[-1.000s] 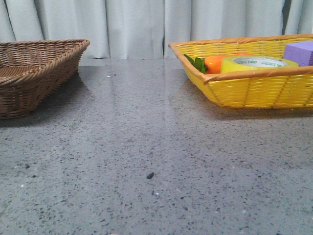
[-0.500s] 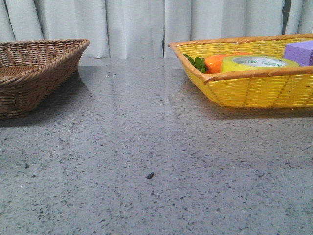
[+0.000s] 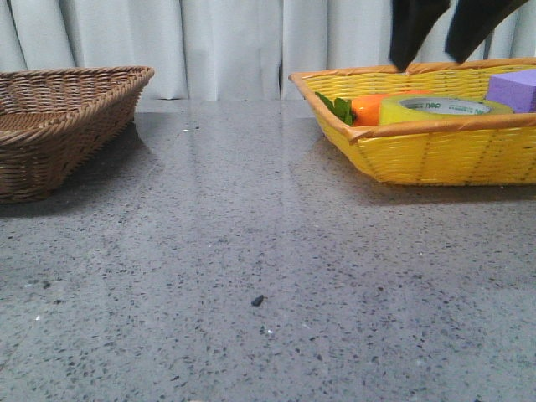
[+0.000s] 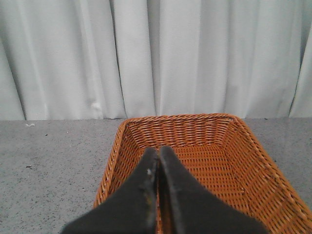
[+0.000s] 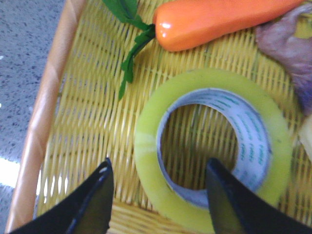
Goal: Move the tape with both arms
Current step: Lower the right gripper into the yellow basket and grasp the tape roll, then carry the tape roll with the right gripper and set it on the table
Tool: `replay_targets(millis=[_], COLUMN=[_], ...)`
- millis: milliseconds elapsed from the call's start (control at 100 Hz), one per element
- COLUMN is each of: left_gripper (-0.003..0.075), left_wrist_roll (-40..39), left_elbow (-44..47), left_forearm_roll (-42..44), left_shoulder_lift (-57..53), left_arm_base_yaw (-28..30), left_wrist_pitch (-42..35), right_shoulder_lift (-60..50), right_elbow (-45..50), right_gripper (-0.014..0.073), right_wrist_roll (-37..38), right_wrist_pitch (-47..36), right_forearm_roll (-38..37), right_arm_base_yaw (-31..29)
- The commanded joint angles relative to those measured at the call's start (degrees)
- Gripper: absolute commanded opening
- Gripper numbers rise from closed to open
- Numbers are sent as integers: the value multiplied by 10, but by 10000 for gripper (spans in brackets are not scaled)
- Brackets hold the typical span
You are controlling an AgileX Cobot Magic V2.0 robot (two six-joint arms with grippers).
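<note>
The yellow-green tape roll (image 3: pixel 442 109) lies flat in the yellow basket (image 3: pixel 435 155) at the right. In the right wrist view the tape (image 5: pixel 214 146) shows its white printed core. My right gripper (image 3: pixel 425 57) hangs open just above the tape, its two dark fingers (image 5: pixel 95 202) spread to either side of the roll's near wall (image 5: pixel 158 165). It holds nothing. My left gripper (image 4: pixel 158 151) is shut and empty above the brown wicker basket (image 4: pixel 243 161). It does not show in the front view.
An orange carrot (image 5: pixel 219 22) with green leaves lies beside the tape, also in the front view (image 3: pixel 368 109). A purple block (image 3: pixel 512 88) sits at the yellow basket's far right. The brown basket (image 3: pixel 59 126) stands at the table's left. A grey speckled tabletop (image 3: pixel 251 251) lies between.
My right gripper has come down into the front view above the yellow basket; it was out of view before. The tape and baskets have not moved.
</note>
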Motion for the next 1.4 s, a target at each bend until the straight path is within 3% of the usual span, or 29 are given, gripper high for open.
replay_targets(millis=[0, 590, 660, 830, 920, 1390], left_gripper=[-21, -21, -21, -21, -21, -21], left_wrist_roll=[-3, -3, -3, -3, -3, -3], left_elbow=[-21, -21, -21, -21, -21, -21], left_forearm_roll=[-5, -5, -5, -5, -5, -5], left_shoulder_lift=[6, 6, 6, 6, 6, 6], left_arm_base_yaw=[-1, -1, -1, -1, -1, -1], left_wrist_pitch=[-41, -41, -41, -41, -41, -41], right_shoulder_lift=[11, 105, 105, 105, 105, 76], right_elbow=[-41, -73, -73, -73, -73, -111], right_gripper=[350, 339, 279, 24, -68, -74], right_wrist_roll=[-5, -5, -5, -5, -5, -5], right_wrist_pitch=[-10, -3, -3, -2, -2, 24], right_forearm_roll=[-5, 0, 0, 0, 0, -16], right_arm_base_yaw=[0, 0, 0, 0, 0, 0])
